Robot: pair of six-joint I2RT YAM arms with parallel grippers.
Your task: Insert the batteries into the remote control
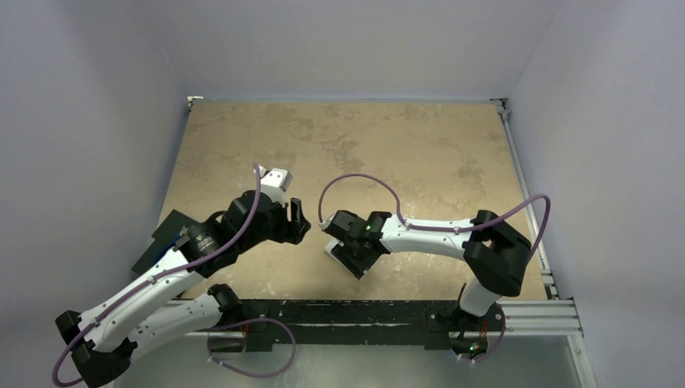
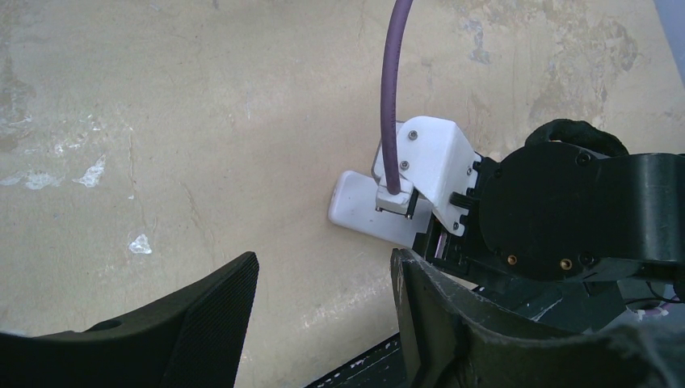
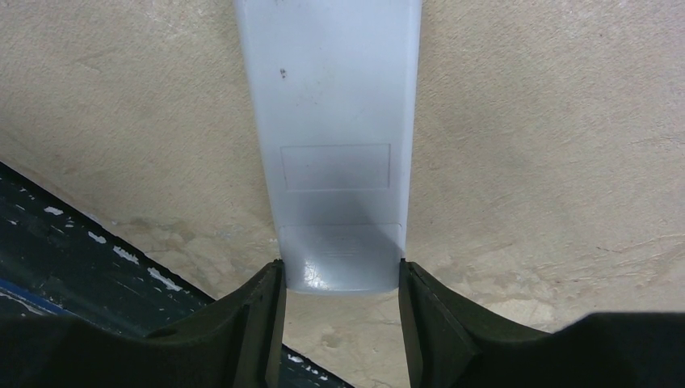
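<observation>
Near the table's (image 1: 388,145) middle, the left gripper (image 1: 299,222) hangs with its jaws spread wide and nothing between them, at about 9 o'clock of the remote control (image 3: 335,121). The remote lies flat, plain white back upward. The right gripper (image 3: 339,271) is clamped on its near end, one finger pressed to each long side. The batteries do not show in any view, so their whereabouts cannot be told.

The ribbed cover (image 3: 339,257) at the gripped end appears closed, so the job looks to be at its start: the compartment has to be opened before anything goes in. To do that well, the right gripper would best hold the body flat and firm against the table without squeezing the cover itself. The free left gripper would then push the ribbed patch along the remote's length, not pry it upward.

No brand or lettering can be read. The back shows only a blank rectangle (image 3: 335,167) pressed into the plastic.
</observation>
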